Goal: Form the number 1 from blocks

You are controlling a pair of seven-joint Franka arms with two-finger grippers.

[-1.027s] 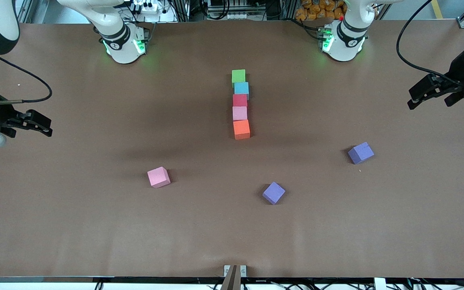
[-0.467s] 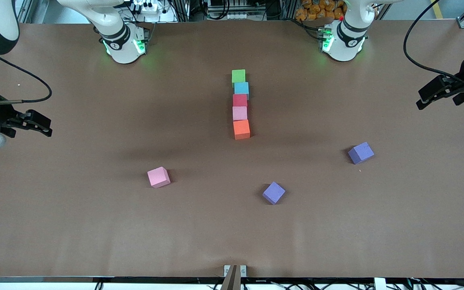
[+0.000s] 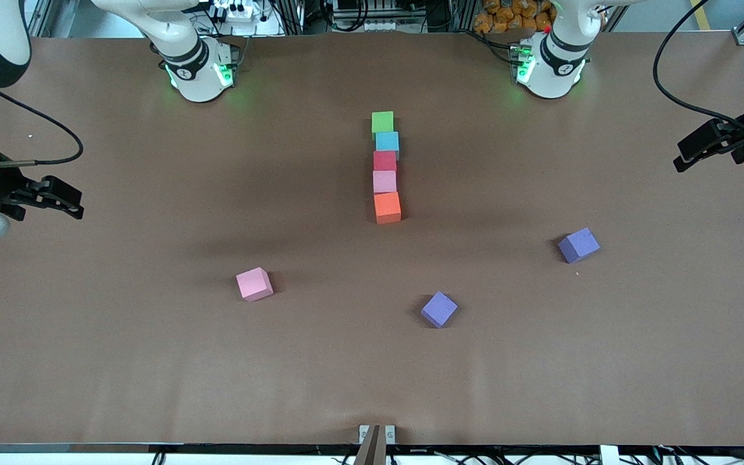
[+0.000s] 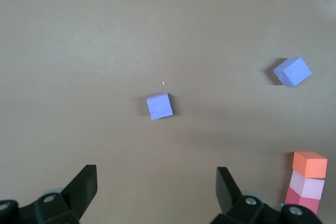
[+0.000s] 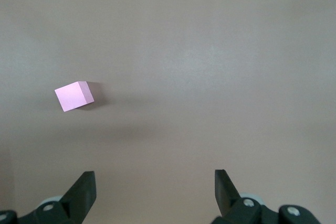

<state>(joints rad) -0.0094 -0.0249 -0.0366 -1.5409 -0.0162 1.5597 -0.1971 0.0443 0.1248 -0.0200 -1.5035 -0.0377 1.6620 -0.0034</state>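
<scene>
Blocks (image 3: 385, 166): five in a mid-table column, three loose. I keep left gripper (image 3: 711, 147) and right gripper (image 3: 49, 197) spread at table ends; approach squarely.

Brown matte surface (image 3: 120, 361) carrying small matte foam cubes. Five cubes in a touching column near the middle, from farthest to nearest the front camera: green foam cube (image 3: 382, 121), light blue foam cube (image 3: 387, 142), red foam cube (image 3: 384, 161), pink foam cube (image 3: 384, 181), orange foam cube (image 3: 387, 207). Three loose cubes nearer the camera, well apart: second pink foam cube (image 3: 254, 284) toward the right arm's end, purple foam cube (image 3: 439, 309) nearest the camera, second purple foam cube (image 3: 578, 245) toward the left arm's end. Two white robot bases (image 3: 199, 68) stand along the farthest edge.
</scene>
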